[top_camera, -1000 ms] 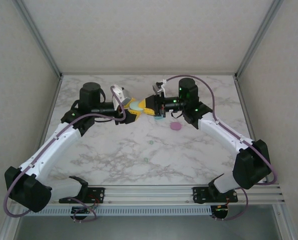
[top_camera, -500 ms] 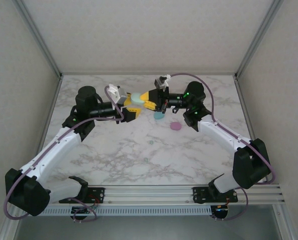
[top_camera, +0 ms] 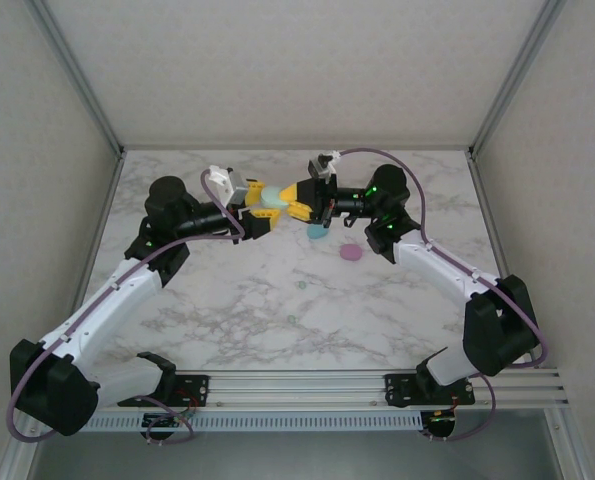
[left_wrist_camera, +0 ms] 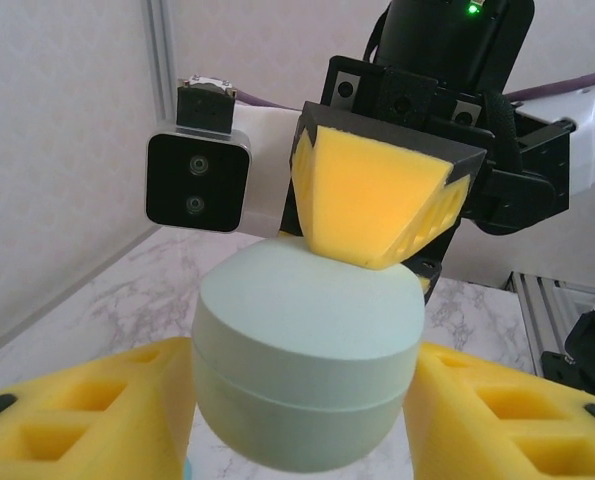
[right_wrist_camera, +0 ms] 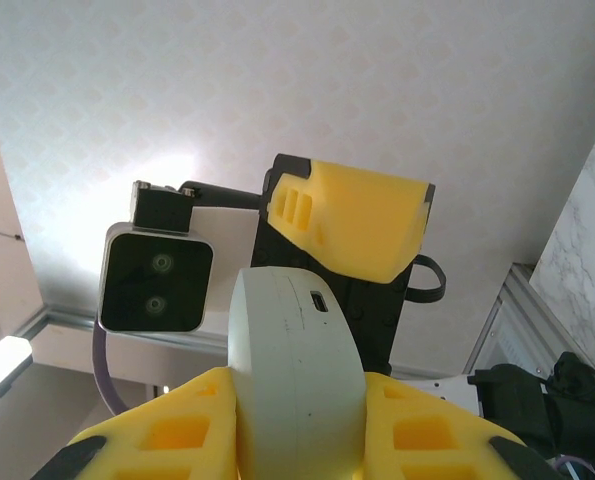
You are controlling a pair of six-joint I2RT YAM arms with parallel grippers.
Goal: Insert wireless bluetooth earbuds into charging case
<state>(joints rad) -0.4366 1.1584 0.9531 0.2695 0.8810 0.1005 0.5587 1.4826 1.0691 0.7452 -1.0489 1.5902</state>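
Earbuds look to be the two tiny specks lying on the desk, well apart from the mint charging case and on its near-edge side; neither gripper is plainly closer to them. The case hangs above the desk, lid shut, seam level; the left gripper has its jaws partly closed on the case's two sides, across its broad axis; the right gripper has its jaws nearly closed, pinching the case across lid and base; opening that lid seems the step in hand.
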